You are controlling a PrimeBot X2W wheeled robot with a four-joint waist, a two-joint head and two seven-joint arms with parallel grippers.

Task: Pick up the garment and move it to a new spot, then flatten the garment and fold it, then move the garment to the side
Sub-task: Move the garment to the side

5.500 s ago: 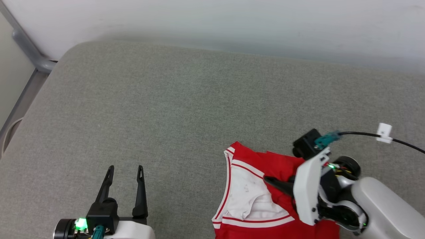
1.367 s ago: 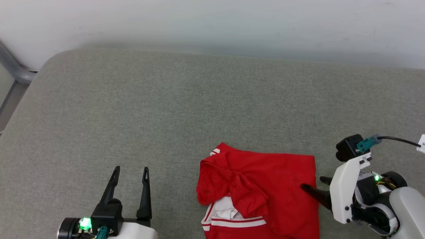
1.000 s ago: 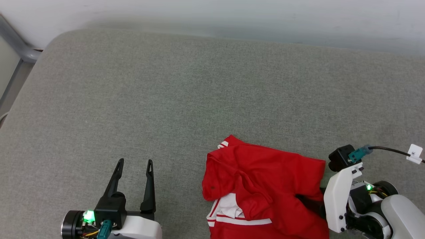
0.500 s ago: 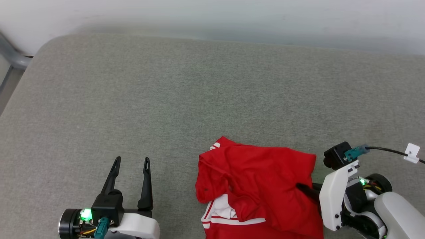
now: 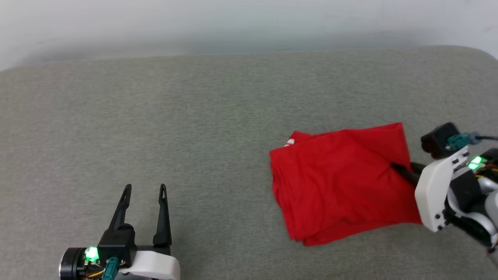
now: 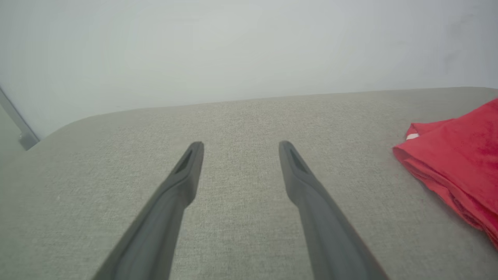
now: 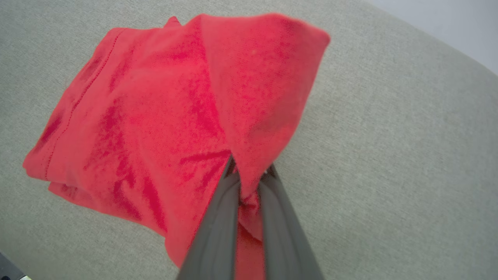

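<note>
The garment (image 5: 342, 186) is a folded red bundle lying on the grey cushion at the right, with a sliver of white trim at its far left corner. My right gripper (image 5: 397, 168) is shut on the bundle's right edge; in the right wrist view the gripper (image 7: 249, 171) pinches a raised fold of red cloth (image 7: 175, 116) between its two fingers. My left gripper (image 5: 144, 188) stands open over bare cushion at the lower left, well apart from the garment. In the left wrist view that gripper (image 6: 237, 146) holds nothing, and the garment (image 6: 459, 163) lies off to the right.
The grey cushion (image 5: 175, 116) stretches wide to the left and behind the garment. A pale wall (image 5: 233, 23) runs along the far edge. The cushion's rounded far right corner (image 5: 482, 54) is close to my right arm.
The camera has swung to the right. My right gripper has shut on the garment's right edge and the bundle now lies with its white panel hidden. The left gripper stays open.
</note>
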